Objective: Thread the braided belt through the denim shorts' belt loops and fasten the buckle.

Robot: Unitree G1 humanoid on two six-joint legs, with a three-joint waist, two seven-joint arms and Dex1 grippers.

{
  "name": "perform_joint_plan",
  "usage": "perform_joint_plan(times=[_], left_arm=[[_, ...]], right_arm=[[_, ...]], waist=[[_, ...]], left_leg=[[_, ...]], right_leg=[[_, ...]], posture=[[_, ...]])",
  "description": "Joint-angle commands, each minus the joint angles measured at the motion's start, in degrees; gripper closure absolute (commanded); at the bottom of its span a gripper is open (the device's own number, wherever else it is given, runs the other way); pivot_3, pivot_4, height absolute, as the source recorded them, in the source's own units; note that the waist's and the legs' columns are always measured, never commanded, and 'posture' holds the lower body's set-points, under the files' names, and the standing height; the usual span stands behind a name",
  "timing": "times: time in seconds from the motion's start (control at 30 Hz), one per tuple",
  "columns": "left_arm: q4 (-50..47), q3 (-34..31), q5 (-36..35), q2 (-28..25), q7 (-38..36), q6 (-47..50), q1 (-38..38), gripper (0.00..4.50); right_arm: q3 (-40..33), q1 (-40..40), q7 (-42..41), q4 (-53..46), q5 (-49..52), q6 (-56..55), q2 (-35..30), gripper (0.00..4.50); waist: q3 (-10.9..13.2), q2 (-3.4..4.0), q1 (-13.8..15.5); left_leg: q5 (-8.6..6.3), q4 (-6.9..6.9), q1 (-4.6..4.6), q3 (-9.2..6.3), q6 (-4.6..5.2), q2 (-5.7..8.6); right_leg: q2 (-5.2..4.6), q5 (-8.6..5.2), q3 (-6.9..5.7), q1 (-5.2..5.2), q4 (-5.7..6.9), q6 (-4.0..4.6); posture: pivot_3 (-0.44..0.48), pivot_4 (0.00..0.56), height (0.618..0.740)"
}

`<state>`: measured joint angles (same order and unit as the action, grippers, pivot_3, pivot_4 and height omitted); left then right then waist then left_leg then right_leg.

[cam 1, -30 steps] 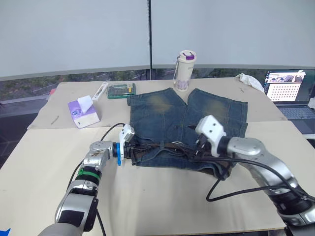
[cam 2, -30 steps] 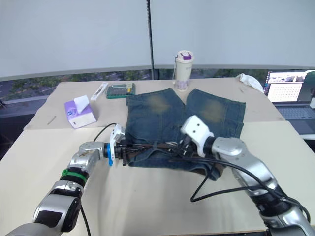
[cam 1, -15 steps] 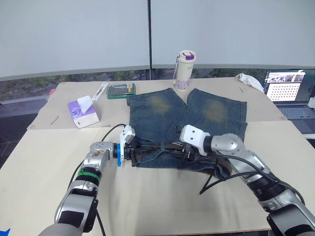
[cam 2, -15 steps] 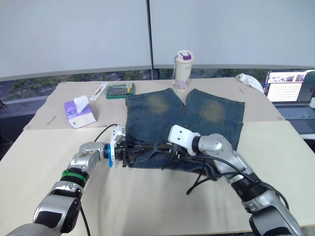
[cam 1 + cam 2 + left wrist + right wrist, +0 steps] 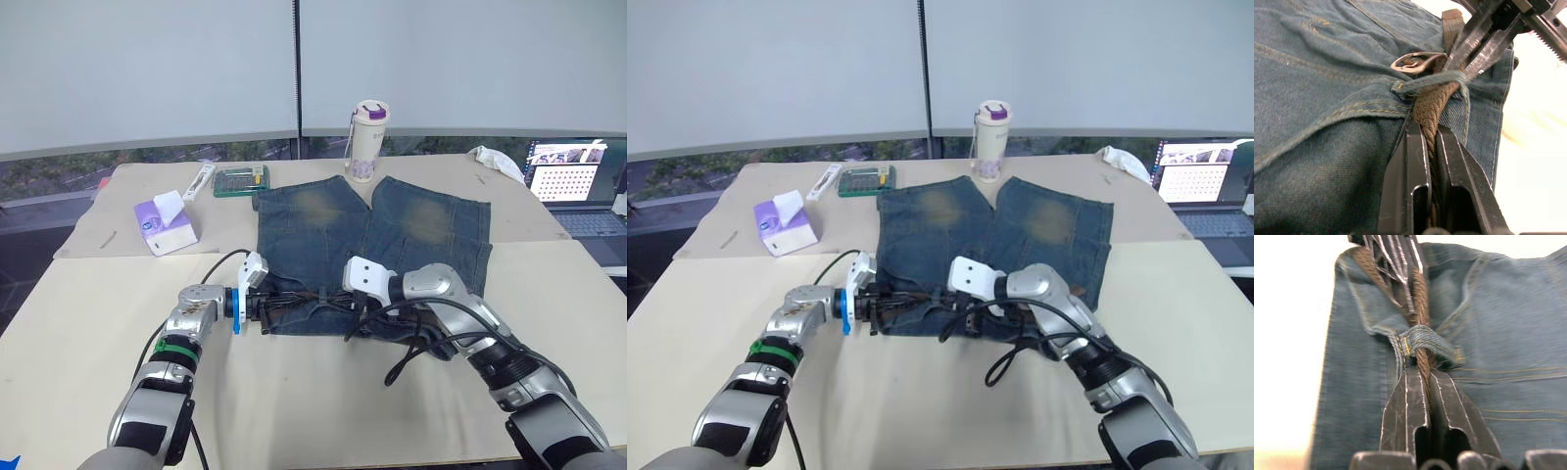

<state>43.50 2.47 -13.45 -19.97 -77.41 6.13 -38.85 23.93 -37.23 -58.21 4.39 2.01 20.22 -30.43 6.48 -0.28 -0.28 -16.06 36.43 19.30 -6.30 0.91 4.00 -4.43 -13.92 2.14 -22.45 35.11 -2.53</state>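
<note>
Nearest to us, the left pincer [image 5: 1431, 147] is clamped on the braided belt [image 5: 1431, 105], which runs between its fingers and under a belt loop [image 5: 1430, 81] on the waistband. From that wrist we also see a metal buckle [image 5: 1413, 62] lying just past the loop, a detail the head views leave too small to make out. The right pincer [image 5: 1420, 382] faces it from the other side, closed on the same belt just short of the loop. In the head views both pincers meet at the near waistband of the denim shorts [image 5: 411, 220], spread flat on the worktop [image 5: 88, 323] with legs pointing away. Farther off sit a purple tissue box [image 5: 165, 227], a green case [image 5: 241, 180] and a lidded tumbler [image 5: 369, 140]. We read no writing on any of them.
</note>
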Motion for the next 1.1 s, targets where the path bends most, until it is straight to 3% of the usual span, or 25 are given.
perform_joint_plan(times=[0.03, 0.27, 0.47, 0.7, 1.0, 1.1], left_arm=[[-1.7, 0.7, 0.0, 0.0, -0.7, -0.4, 1.1, 4.5], [-3.4, 1.2, -0.1, 0.1, -0.8, 0.1, 2.4, 4.5], [-4.5, 1.8, 0.0, 0.4, -0.9, 0.6, 3.3, 4.5], [-8.2, 3.3, -1.2, -1.5, -5.2, 6.2, 5.3, 4.5], [-12.9, 5.3, -3.8, -5.7, -10.7, 17.3, 6.5, 4.5], [-12.4, 5.8, -3.2, -6.1, -10.0, 16.3, 6.4, 4.5]], right_arm=[[-3.4, -0.2, -5.3, -2.6, 8.4, 11.9, 0.9, 4.45], [-11.5, -3.1, -7.6, 1.9, 22.9, 37.3, 4.1, 4.45], [-14.6, -6.0, -3.1, 10.9, 24.5, 46.0, 7.2, 4.45], [-14.7, -9.7, 0.8, 23.3, 20.4, 41.5, 8.1, 4.45], [-9.4, -9.3, -6.8, 22.0, 19.2, 34.6, 5.5, 4.45], [-7.9, -8.3, -7.6, 21.1, 16.1, 25.1, 4.5, 4.45]], waist=[[0.0, 0.0, 0.0], [0.0, 0.02, -0.1], [-0.1, 0.1, -0.1], [-0.4, 0.21, -0.4], [-0.5, 0.24, -0.9], [-0.5, 0.24, -0.9]], left_leg=[[-0.01, 0.0, 0.0, 0.0, 0.01, -0.02], [-0.02, -0.03, 0.02, -0.02, 0.03, -0.05], [-0.03, -0.06, 0.05, -0.02, 0.03, -0.07], [-0.03, -0.11, 0.05, 0.0, 0.03, -0.04], [-0.04, -0.12, 0.11, 0.02, 0.04, -0.05], [-0.03, -0.11, 0.19, 0.02, 0.03, -0.05]], right_leg=[[0.0, 0.0, 0.01, 0.01, -0.01, 0.01], [-0.02, 0.02, 0.07, -0.04, 0.0, 0.03], [-0.08, 0.03, 0.16, -0.13, 0.03, 0.05], [-0.1, 0.03, 0.2, -0.18, 0.09, 0.05], [-0.03, 0.03, 0.2, -0.33, 0.21, 0.05], [-0.04, 0.03, 0.2, -0.45, 0.25, 0.05]], posture=[[0.0, 0.15, 0.74], [0.0, 0.15, 0.74], [0.0, 0.15, 0.74], [0.0, 0.15, 0.74], [0.0, 0.15, 0.74], [0.0, 0.15, 0.74]])
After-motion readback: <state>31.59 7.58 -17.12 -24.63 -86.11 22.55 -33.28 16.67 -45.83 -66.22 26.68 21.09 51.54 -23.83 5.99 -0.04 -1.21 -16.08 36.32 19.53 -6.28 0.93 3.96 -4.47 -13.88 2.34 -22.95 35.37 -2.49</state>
